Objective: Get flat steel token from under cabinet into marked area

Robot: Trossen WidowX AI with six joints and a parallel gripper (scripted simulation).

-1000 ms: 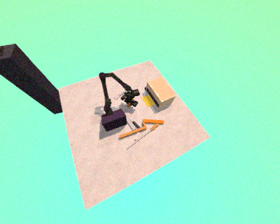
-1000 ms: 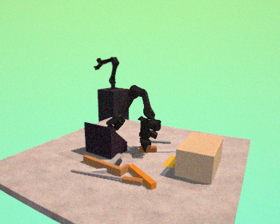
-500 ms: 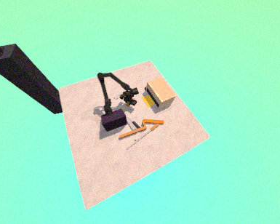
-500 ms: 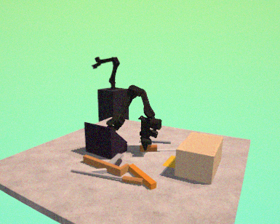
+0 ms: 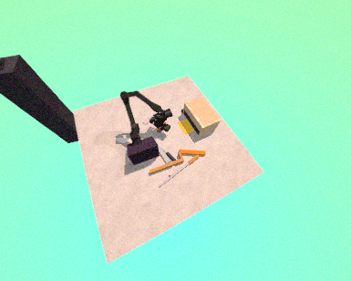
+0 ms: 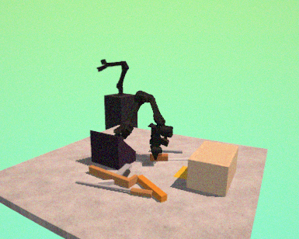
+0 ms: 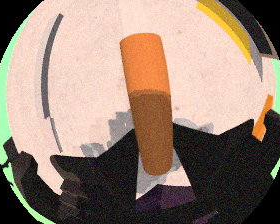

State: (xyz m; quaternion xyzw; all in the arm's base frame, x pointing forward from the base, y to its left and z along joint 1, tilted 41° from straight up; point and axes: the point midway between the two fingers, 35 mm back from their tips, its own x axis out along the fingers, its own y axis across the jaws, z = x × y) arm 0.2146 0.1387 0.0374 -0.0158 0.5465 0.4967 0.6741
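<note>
My gripper [image 5: 162, 129] [image 6: 156, 156] [image 7: 152, 129] is shut on the orange handle [image 6: 162, 157] [image 7: 145, 65] of a tool, low over the table, between my base and the cabinet. A thin pale rod reaches from the handle toward the cabinet in the exterior view. The tan cabinet [image 5: 202, 111] [image 6: 208, 171] stands to the right. The yellow marked area [image 5: 185, 127] [image 6: 180, 172] [image 7: 225, 19] lies in front of it, partly hidden by it in the exterior view. I cannot make out the steel token in any view.
An angled orange bar [image 5: 166, 166] [image 6: 106, 174] and a thin rod with an orange handle [image 5: 194, 159] [image 6: 141, 192] lie on the table [image 5: 125, 219] [image 6: 40, 171]. A dark grey strip [image 7: 45, 70] lies at the wrist view's left. The dark base block [image 5: 143, 151] [image 6: 106, 150] stands behind.
</note>
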